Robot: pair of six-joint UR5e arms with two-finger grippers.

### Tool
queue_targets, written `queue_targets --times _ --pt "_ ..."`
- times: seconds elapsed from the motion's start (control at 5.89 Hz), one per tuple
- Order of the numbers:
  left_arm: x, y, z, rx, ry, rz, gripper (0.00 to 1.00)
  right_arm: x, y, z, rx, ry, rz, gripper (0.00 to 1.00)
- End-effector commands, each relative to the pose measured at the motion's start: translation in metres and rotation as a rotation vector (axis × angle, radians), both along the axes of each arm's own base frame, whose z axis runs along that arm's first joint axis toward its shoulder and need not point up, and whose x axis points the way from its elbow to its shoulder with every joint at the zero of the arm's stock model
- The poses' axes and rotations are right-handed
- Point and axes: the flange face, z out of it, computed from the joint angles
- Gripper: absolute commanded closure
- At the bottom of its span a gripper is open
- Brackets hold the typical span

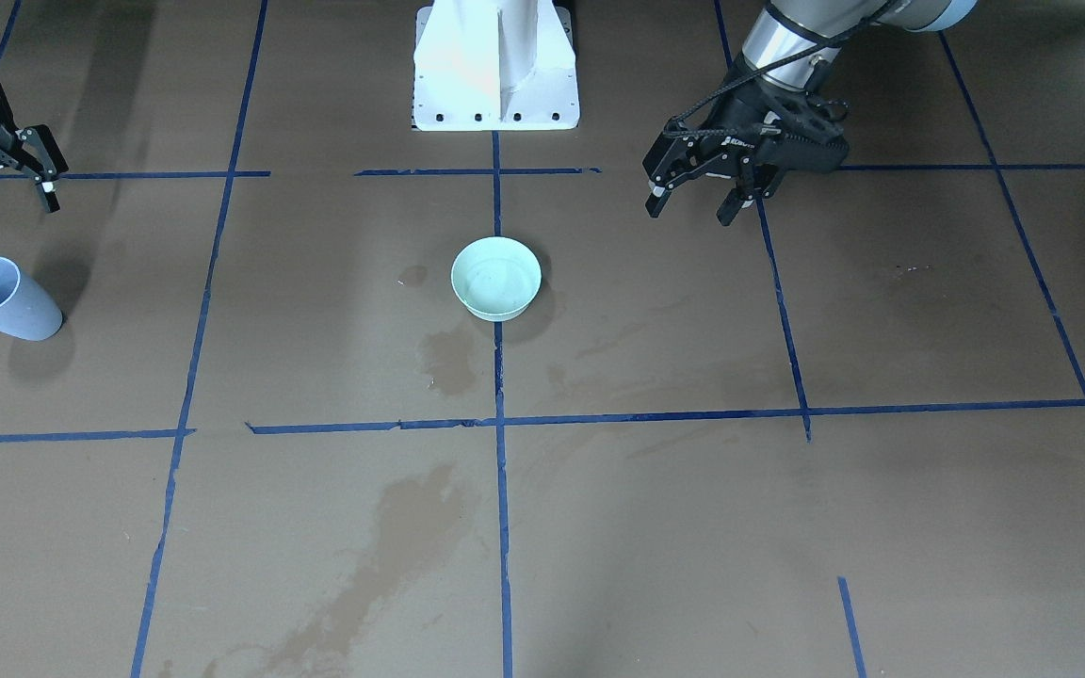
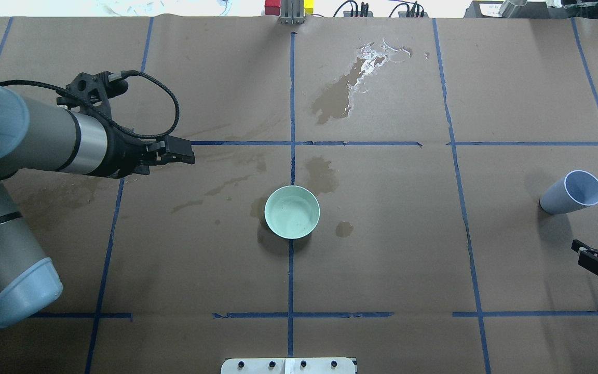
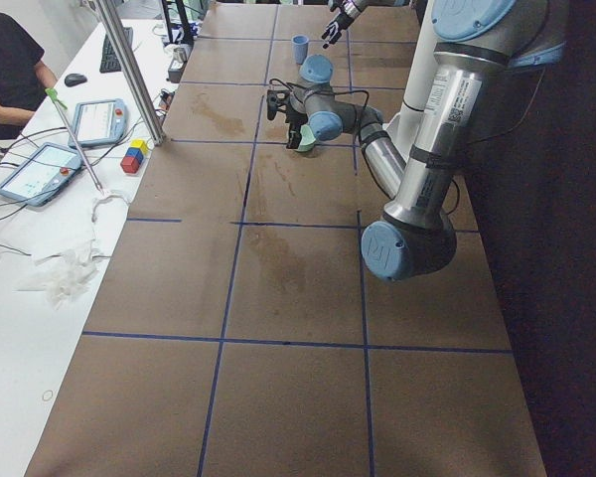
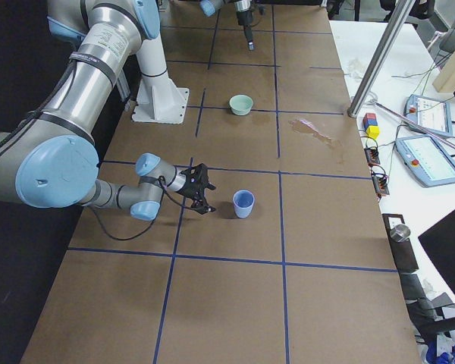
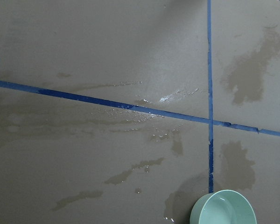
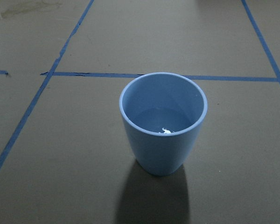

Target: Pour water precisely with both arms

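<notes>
A pale blue cup (image 1: pixel 4 298) (image 2: pixel 571 193) stands upright near the table's end on my right side. In the right wrist view the cup (image 6: pixel 163 123) holds a little clear water (image 6: pixel 159 119) with a small glint on it. My right gripper (image 1: pixel 13 207) (image 2: pixel 597 245) hangs open just on the robot's side of the cup, apart from it. A pale green bowl (image 1: pixel 495 278) (image 2: pixel 292 212) (image 5: pixel 224 208) sits at the table's middle. My left gripper (image 1: pixel 690 213) (image 2: pixel 177 153) hovers open and holds nothing, well off to the bowl's left.
The white pedestal (image 1: pixel 495 66) stands behind the bowl. Wet stains (image 2: pixel 338 96) (image 1: pixel 448 358) mark the brown paper, which is crossed by blue tape lines (image 1: pixel 498 471). A side table with tablets (image 3: pixel 40 169), a metal pole (image 4: pixel 379 61) and a seated person (image 3: pixel 10 70) lies beyond the far edge.
</notes>
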Motion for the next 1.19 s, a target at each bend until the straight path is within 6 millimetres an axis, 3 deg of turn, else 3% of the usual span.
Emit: queue_targets --times 0.0,0.17,0.34,0.51,0.68,1.02 --pt "0.055 0.009 -0.021 -0.025 -0.031 0.072 0.00 0.024 -0.008 -0.005 -0.032 0.030 -0.082 0.00" --pt "0.086 0.004 -0.024 -0.045 -0.044 0.088 0.00 0.035 -0.014 -0.004 -0.043 0.040 -0.108 0.00" --pt "0.132 0.015 -0.017 -0.076 -0.074 0.135 0.00 0.059 -0.027 -0.007 -0.077 0.011 -0.155 0.00" --pt "0.155 0.007 -0.013 -0.095 -0.093 0.138 0.00 0.075 -0.033 -0.007 -0.087 0.001 -0.198 0.00" --pt "0.191 -0.001 -0.020 -0.124 -0.111 0.142 0.00 0.092 -0.045 -0.010 -0.115 -0.021 -0.236 0.00" --pt "0.226 0.009 -0.013 -0.186 -0.134 0.150 0.00 0.143 -0.079 -0.013 -0.103 0.024 -0.318 0.00"
